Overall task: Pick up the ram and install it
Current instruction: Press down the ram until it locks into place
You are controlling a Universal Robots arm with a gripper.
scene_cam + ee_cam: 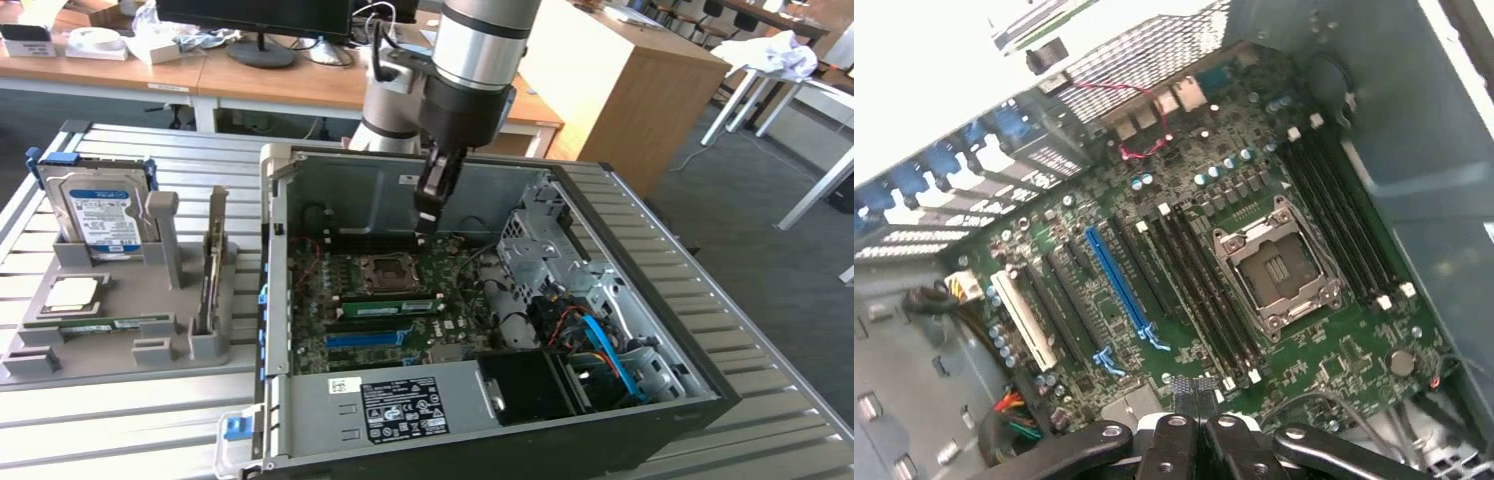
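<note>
Exterior view entry: tool (427, 222), clenched and holding nothing visible, hangs inside the open computer case (641, 290) above the motherboard (387, 300); ram (120, 323) lies in the grey holder (80, 350) at nine o'clock, unpicked; pickup step pending, calling for released jaws.

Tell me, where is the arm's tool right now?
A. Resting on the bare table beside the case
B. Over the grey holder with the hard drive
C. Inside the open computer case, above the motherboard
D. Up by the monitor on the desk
C: the tool hangs inside the case, just above the motherboard, away from the holder.
</note>
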